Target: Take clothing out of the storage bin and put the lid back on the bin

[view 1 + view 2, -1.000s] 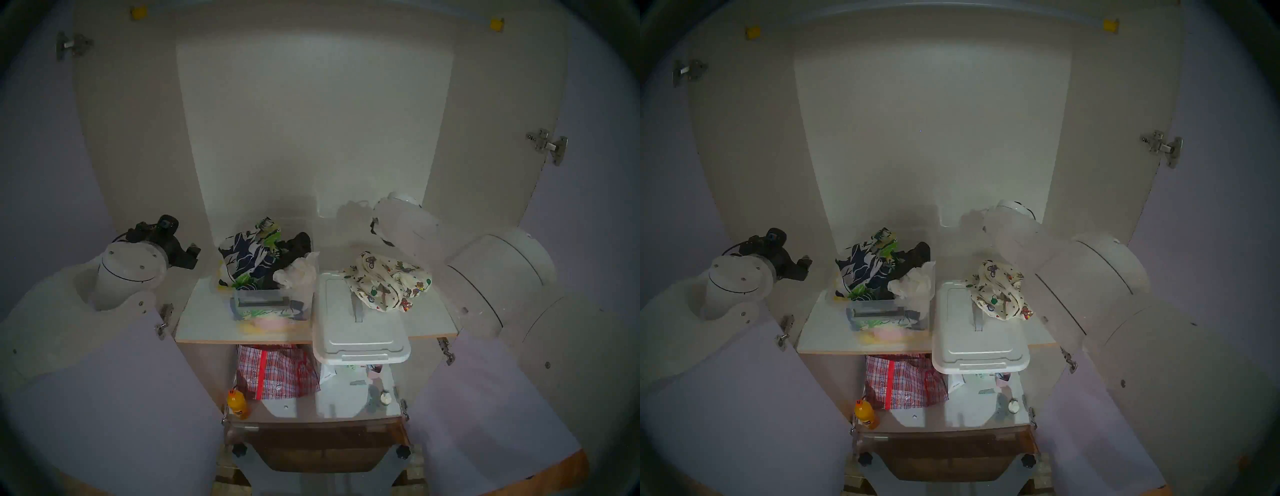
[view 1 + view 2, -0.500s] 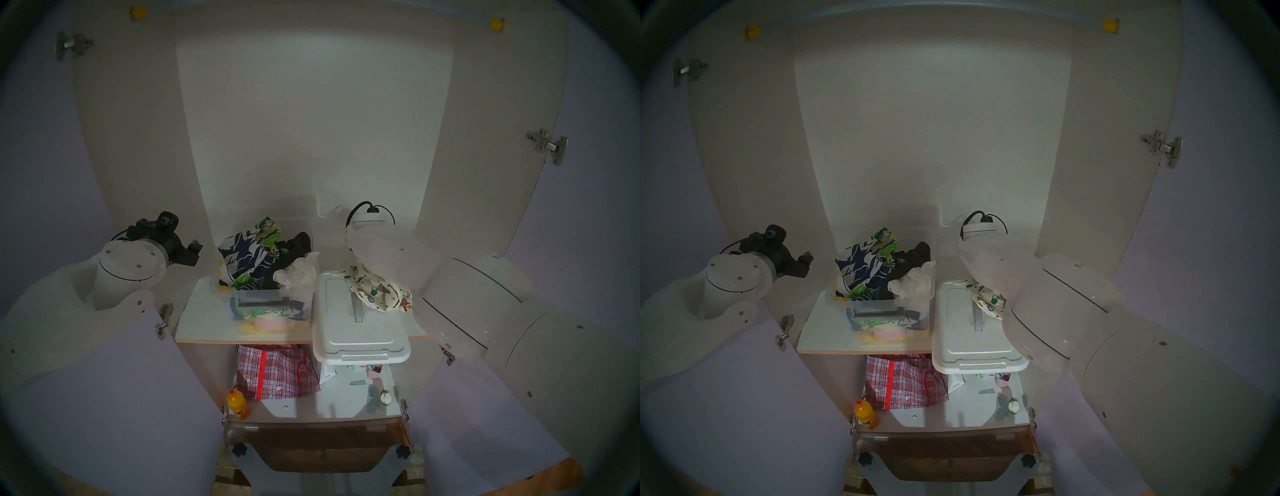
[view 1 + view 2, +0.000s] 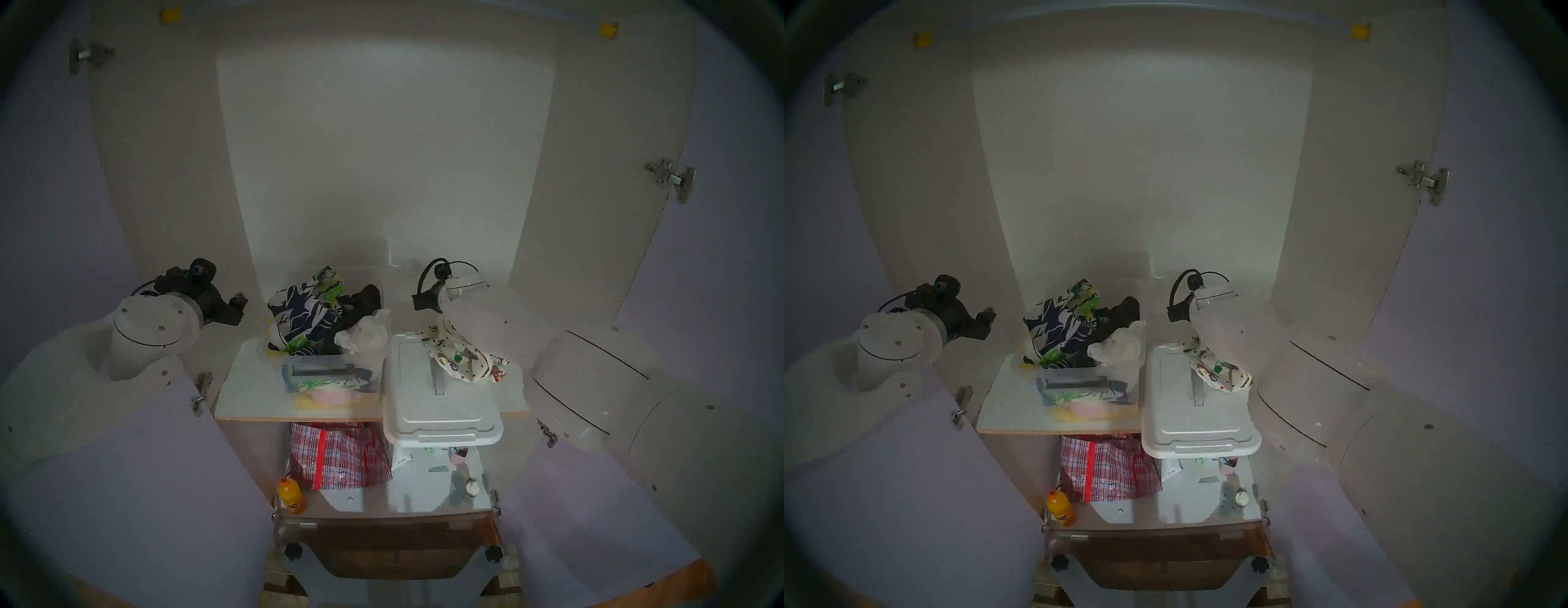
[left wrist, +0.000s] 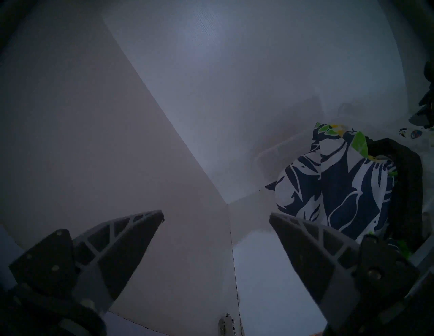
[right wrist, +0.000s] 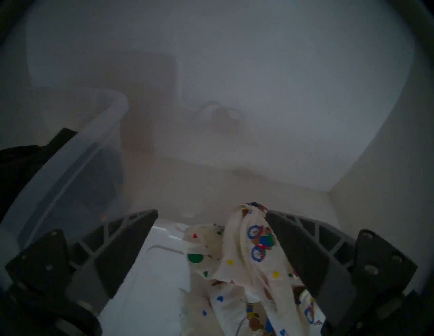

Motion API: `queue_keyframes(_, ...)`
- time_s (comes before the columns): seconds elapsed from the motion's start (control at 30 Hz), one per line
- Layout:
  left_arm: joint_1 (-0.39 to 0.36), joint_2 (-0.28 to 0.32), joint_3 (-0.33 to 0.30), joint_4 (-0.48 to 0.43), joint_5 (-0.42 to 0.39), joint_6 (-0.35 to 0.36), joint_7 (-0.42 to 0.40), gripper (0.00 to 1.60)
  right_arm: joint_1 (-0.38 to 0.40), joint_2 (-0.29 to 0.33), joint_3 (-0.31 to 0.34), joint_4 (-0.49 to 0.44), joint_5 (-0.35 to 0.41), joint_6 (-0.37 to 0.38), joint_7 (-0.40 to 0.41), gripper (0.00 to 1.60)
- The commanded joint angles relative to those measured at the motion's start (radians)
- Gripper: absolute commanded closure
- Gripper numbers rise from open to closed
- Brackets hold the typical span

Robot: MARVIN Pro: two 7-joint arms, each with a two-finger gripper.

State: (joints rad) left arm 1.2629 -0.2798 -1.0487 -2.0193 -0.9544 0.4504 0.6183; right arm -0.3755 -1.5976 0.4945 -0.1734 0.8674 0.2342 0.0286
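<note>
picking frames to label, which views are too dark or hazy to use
Head views: dim, with dark fisheye corners, yet the clear plastic storage bin and the white rectangular lid read clearly. Left wrist view: very dark and bluish. Right wrist view: hazy, washed-out background; only the cream cartoon-print garment is sharp.

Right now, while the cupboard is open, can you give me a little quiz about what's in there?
1. True or false: the lid is on the bin.
2. What lies partly on the lid? A) the cartoon garment B) the bottle C) the plaid bag
3. Fill in: the left gripper is ____ (open or shut).

Key: 1 false, the lid lies on the shelf beside the bin; 2 A; 3 open.
</note>
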Motion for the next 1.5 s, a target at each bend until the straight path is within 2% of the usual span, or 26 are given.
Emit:
queue_keyframes(0.0,-0.011,0.034,-0.029,-0.01,0.003,-0.032,-0.01,0.0,0.033,-0.001,-0.002,0.008,-0.007,-0.036,-0.009,0.0)
queue_keyframes(0.47,0.001,0.049,-0.032,-0.01,0.002,-0.064,-0.023,0.0,0.034,-0.01,0.0,0.023,-0.017,-0.038,-0.016,0.0)
queue_keyframes(0.5,0.003,0.052,-0.032,-0.01,0.002,-0.067,-0.024,0.0,0.022,-0.012,-0.005,0.023,-0.026,-0.072,-0.038,0.0)
queue_keyframes(0.73,0.011,0.062,-0.035,-0.011,0.0,-0.085,-0.031,0.0,-0.014,-0.018,-0.001,0.041,-0.027,-0.107,-0.08,0.0)
queue_keyframes(0.8,0.012,0.063,-0.035,-0.011,0.0,-0.086,-0.031,0.0,-0.003,-0.016,0.003,0.049,-0.021,-0.044,-0.056,0.0)
queue_keyframes(0.83,0.012,0.063,-0.035,-0.011,0.0,-0.088,-0.031,0.0,-0.006,-0.012,-0.007,0.047,-0.032,-0.063,-0.059,0.0)
queue_keyframes(0.93,0.013,0.065,-0.035,-0.011,0.0,-0.092,-0.032,0.0,-0.01,0.002,-0.035,0.041,-0.05,-0.038,-0.029,0.0)
queue_keyframes(1.0,0.013,0.064,-0.035,-0.01,0.0,-0.092,-0.032,0.0,0.005,0.017,-0.051,0.042,-0.055,0.032,0.038,0.0)
queue_keyframes(1.2,0.016,0.069,-0.035,-0.011,-0.001,-0.1,-0.034,0.0,0.011,0.042,-0.106,0.055,-0.088,0.087,0.132,0.0)
queue_keyframes(1.3,0.017,0.071,-0.035,-0.011,-0.002,-0.103,-0.035,0.0,-0.009,0.048,-0.13,0.062,-0.102,0.076,0.125,0.0)
queue_keyframes(1.47,0.017,0.072,-0.034,-0.011,-0.002,-0.106,-0.035,0.0,0.0,0.047,-0.134,0.071,-0.095,0.149,0.121,0.0)
